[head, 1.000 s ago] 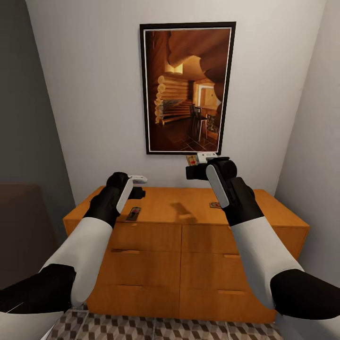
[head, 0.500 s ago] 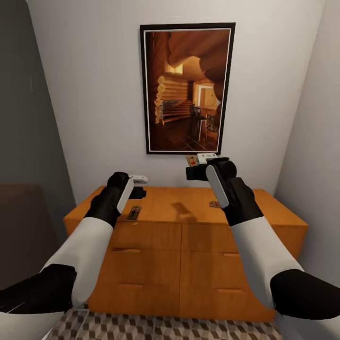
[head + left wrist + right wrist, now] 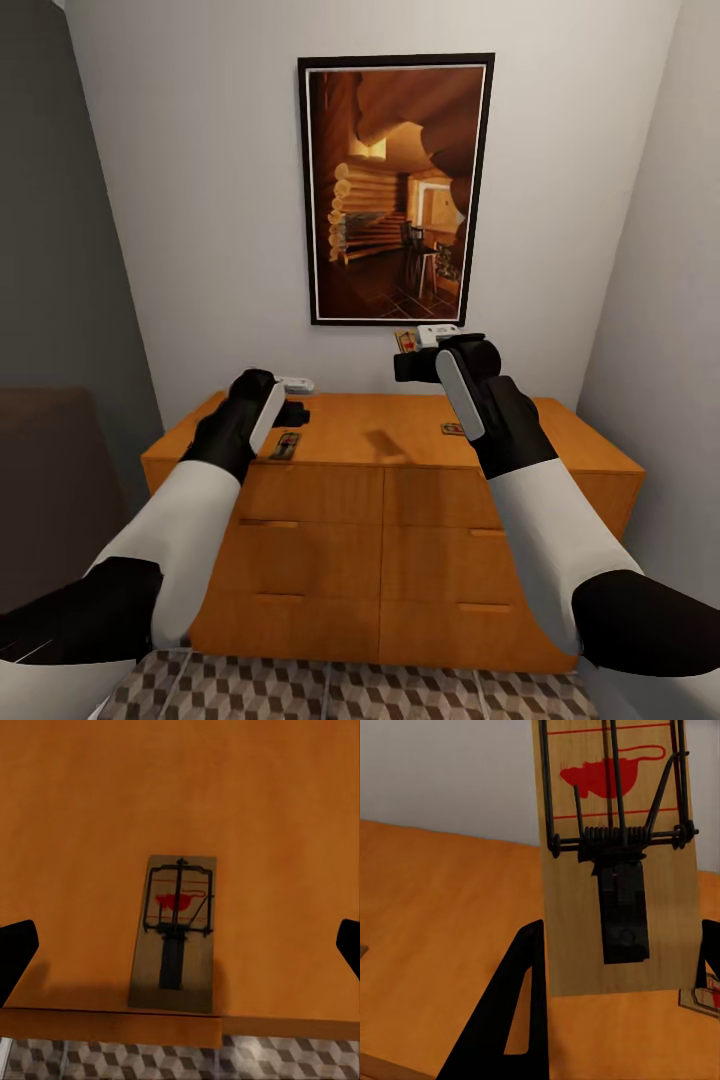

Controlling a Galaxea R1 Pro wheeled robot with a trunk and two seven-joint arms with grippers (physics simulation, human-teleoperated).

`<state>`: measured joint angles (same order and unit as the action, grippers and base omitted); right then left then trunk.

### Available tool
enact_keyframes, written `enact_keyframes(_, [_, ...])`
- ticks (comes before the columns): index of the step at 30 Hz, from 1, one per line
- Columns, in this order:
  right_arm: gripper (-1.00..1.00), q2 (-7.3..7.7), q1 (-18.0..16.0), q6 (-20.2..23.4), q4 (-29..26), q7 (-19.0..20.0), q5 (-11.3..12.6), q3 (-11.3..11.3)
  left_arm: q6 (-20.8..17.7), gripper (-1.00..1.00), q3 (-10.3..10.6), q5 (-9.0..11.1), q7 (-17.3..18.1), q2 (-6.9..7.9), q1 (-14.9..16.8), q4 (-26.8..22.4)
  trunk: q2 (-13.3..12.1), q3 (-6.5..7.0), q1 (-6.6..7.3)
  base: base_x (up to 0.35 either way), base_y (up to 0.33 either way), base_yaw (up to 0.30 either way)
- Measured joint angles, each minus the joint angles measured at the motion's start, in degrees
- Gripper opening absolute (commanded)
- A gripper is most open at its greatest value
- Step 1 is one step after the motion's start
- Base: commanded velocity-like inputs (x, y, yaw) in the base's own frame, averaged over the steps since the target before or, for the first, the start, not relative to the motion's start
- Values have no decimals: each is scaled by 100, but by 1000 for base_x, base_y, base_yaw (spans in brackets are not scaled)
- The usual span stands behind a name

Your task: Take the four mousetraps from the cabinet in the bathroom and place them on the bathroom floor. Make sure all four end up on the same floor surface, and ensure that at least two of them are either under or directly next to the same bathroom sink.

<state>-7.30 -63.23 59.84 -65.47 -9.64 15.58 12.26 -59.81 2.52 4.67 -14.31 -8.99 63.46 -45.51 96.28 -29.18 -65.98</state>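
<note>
Patterned tiles of the bathroom floor (image 3: 340,692) show nearest, at the foot of the cabinet (image 3: 390,560), an orange-brown chest of drawers against the wall. Above its front edge the left gripper (image 3: 290,398) hovers with its fingers spread wide; in the left wrist view one mousetrap (image 3: 175,932) lies flat on the cabinet top between them, close to the front edge and not yet touched. Higher up, the right gripper (image 3: 418,350) is raised clear of the top and pinches a second mousetrap (image 3: 619,855) by its lower end, the board standing roughly upright between the fingers. Farther back on the top, a third mousetrap (image 3: 453,429) lies flat on the right side. On the wall behind hangs a framed picture (image 3: 396,190) of a log interior.

Collection from the cabinet appears to be the step in hand. The next move likely calls for lowering the left gripper squarely over its trap and closing across the board's narrow sides, then carrying both to the floor near the sink.
</note>
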Motion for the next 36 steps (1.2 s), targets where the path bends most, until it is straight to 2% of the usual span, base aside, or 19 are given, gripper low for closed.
enact_keyframes(3, [-100, 0, 0, 0, 2, -6, 0, 0, 0, 100, -12, 30, 6, 7, 66, 397, 0, 0, 0, 0, 0, 0])
enact_keyframes(6, [-100, 0, 0, 0, 3, -8, 0, 0, -1, 100, -28, 165, 14, 14, 342, 900, 0, 0, 0, 0, 0, 0])
enact_keyframes(9, [-100, 11, 0, 0, 3, -9, -2, 0, -1, 100, -36, 425, 14, 20, 647, 1315, 0, 0, 0, 0, 0, 0])
enact_keyframes(12, [-100, 21, 0, 0, 3, -7, -1, 0, -1, 100, -37, 647, 14, 24, 832, 1512, 0, 0, 0, 0, 0, 0])
enact_keyframes(14, [-100, 24, 0, 0, 3, -7, -1, 0, -1, 100, -37, 709, 14, 25, 887, 1539, 0, 0, 0, 0, 0, 0])
enact_keyframes(19, [-100, 23, 0, 0, 3, -9, 0, 0, -2, 100, -37, 749, 7, 60, 945, 1539, 0, 0, 0, 0, 0, 0])
enact_keyframes(23, [-100, 26, 0, 0, 3, -9, 0, 7, -2, 100, -37, 756, 6, 148, 1004, 1628, 0, 0, 0, 0, 0, 0])
enact_keyframes(28, [-100, 30, 0, 0, 3, -9, 1, 12, -2, 100, -41, 756, 6, 412, 1023, 1775, 0, 0, 0, 0, 0, 0])
enact_keyframes(31, [-100, 28, 0, 0, 3, -12, 1, 16, 6, 100, -44, 769, 11, 521, 1024, 1942, 0, 0, 0, 0, 0, 0])
enact_keyframes(36, [-100, 25, 0, 0, 3, -17, 1, 17, 33, 100, -45, 777, 22, 537, 1035, 2149, 0, 0, 0, 0, 0, 0])
